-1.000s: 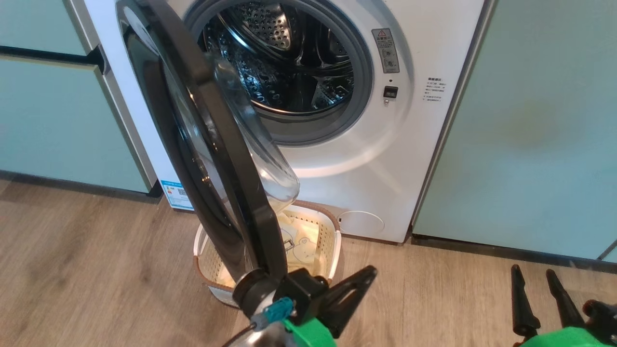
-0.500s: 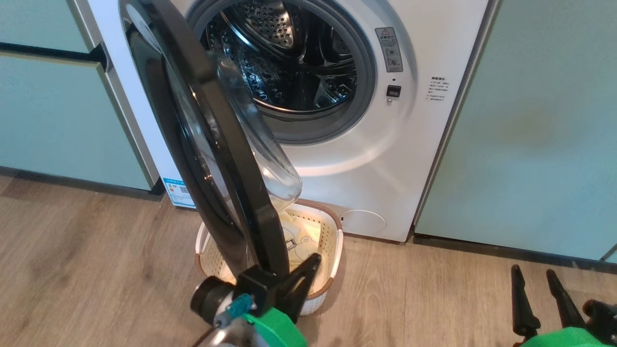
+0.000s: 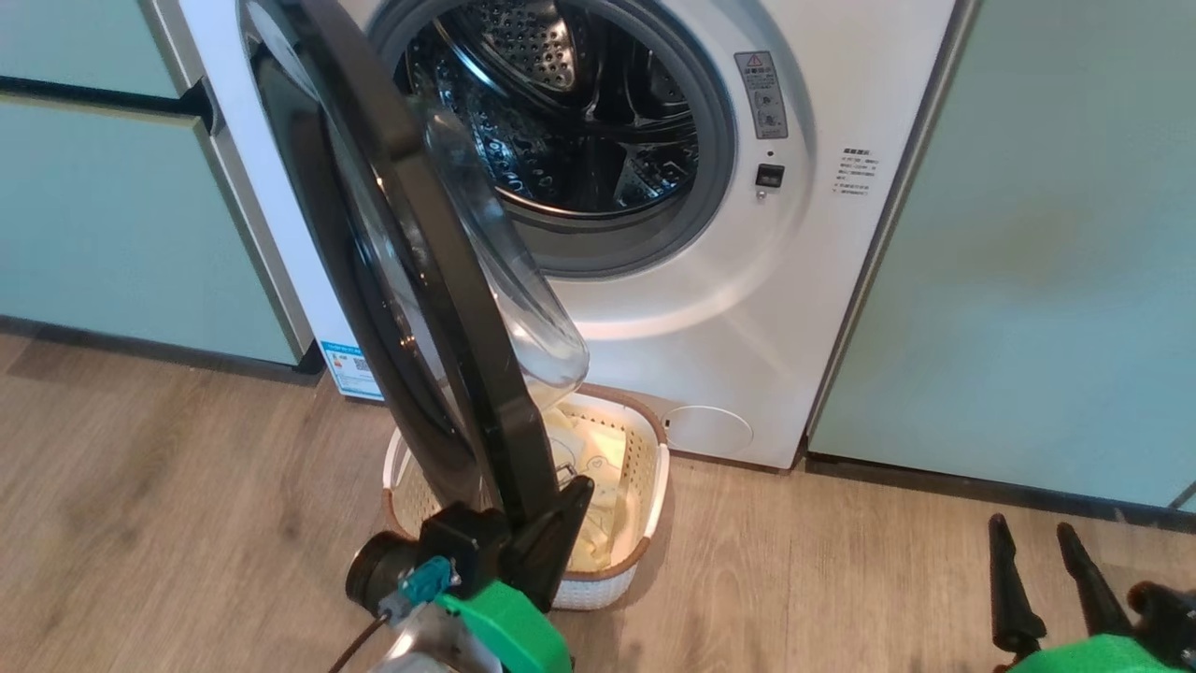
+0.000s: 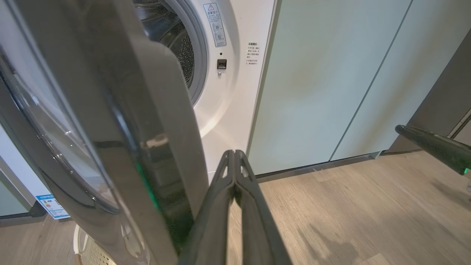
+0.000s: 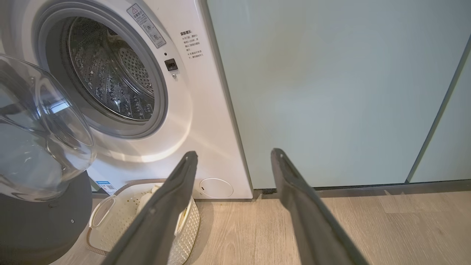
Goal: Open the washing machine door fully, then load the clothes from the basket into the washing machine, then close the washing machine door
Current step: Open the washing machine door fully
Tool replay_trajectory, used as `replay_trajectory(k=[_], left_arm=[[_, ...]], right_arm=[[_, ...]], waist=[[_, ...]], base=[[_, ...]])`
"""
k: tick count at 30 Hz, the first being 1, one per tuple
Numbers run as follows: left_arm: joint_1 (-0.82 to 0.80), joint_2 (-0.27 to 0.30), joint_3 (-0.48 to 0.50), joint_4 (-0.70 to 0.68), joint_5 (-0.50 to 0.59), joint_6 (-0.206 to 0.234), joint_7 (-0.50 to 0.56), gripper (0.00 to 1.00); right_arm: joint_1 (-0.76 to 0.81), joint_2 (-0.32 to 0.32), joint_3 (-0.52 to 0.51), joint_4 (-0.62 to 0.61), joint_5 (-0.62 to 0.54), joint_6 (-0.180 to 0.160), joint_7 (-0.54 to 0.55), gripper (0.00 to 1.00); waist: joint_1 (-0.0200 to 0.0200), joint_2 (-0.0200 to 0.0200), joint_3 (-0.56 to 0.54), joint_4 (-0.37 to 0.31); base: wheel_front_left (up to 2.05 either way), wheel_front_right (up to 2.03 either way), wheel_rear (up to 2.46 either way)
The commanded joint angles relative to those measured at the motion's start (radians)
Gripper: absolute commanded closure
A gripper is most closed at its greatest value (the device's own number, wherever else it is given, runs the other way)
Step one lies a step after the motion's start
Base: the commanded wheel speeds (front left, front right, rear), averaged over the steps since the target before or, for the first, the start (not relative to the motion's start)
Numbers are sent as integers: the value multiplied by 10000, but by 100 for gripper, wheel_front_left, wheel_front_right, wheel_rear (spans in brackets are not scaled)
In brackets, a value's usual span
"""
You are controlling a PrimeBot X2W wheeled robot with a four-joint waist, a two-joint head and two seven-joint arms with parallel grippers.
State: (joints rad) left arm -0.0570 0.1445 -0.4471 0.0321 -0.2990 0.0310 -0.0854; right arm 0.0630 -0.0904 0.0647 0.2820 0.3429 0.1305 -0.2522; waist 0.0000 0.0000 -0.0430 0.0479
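The first step is under way but, by my reading, not finished. The washing machine door stands swung out from its hinge on the left, roughly edge-on to the head camera, with its clear glass bowl facing the opening. It is well short of lying back against the front of the washing machine. The left end effector has its two fingers pressed together and holds nothing. They lie along the inner side of the door's lower rim, touching it or just beside it, placed as if to push it wider. The right end effector hangs low over the wooden floor, well apart from the machine, its fingers spread and empty. The basket sits on the floor just in front of the machine, partly under the door's lower edge. The pale yellow clothes are all inside it, none lifted. What shows of the steel drum looks empty. So the rest of the door swing, all of the loading and the closing remain to be done. The door will likely need to clear the basket before the clothes are easy to reach.
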Motion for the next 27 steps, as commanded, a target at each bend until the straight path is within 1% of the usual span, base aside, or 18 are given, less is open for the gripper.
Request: replay_trajectory(k=[1, 12, 27], left_arm=[[-528, 119, 543, -350, -44, 79, -100, 100], [-330, 410, 613, -1042, -110, 197, 96, 100], [-404, 644, 639, -1129, -190, 221, 200, 100]], right_arm=[[-293, -201, 187, -267, 33, 2, -95, 0], [-306, -142, 173, -240, 43, 2, -95, 0], [-346, -93, 112, -251, 48, 2, -95, 0]], waist=[[0, 0, 4, 19], [0, 0, 23, 400], [0, 0, 62, 1293]], base=[[0, 0, 0], [0, 0, 0], [0, 0, 0]])
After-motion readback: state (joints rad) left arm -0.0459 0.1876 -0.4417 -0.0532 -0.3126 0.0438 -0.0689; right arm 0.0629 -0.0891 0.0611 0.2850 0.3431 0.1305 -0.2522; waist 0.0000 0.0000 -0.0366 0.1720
